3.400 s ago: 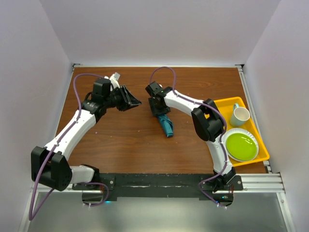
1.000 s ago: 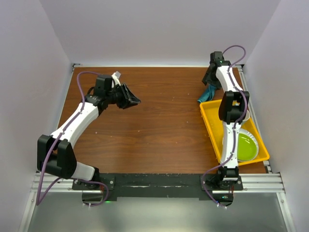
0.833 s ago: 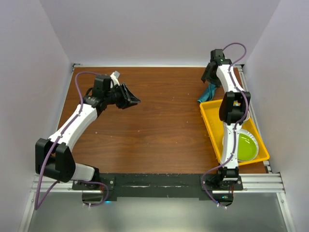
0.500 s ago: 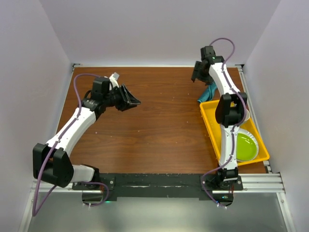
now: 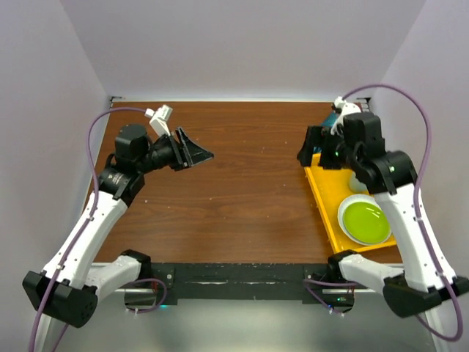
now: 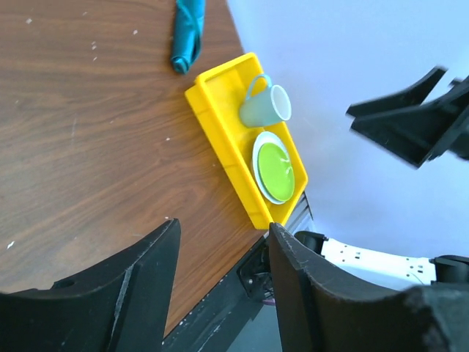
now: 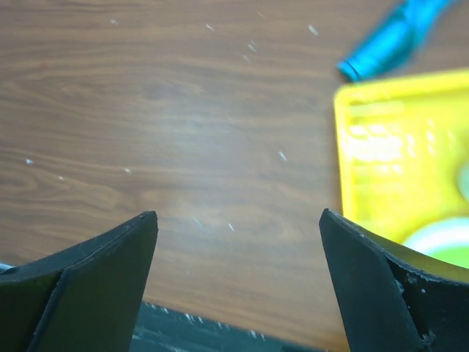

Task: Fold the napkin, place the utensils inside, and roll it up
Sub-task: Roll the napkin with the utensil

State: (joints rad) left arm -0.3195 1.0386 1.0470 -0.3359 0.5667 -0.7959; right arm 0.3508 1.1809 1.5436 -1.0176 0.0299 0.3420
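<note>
The napkin [image 6: 187, 33], a tight teal roll, lies at the top of the left wrist view just beside the yellow tray's [image 6: 220, 139] far corner, broad open table [image 5: 242, 191] to its left, while the left gripper [image 6: 223, 235] and the right gripper [image 7: 238, 216] both hang spread and empty.

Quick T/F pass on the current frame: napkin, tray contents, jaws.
1. The napkin lies as a slim roll on the table, outside the tray. True.
2. The mug stands on the bare table. False: it sits in the tray.
3. The left jaws and right jaws are both open and hold nothing. True.
4. The napkin rests on the plate. False: the plate is in the tray, apart from the napkin.
</note>
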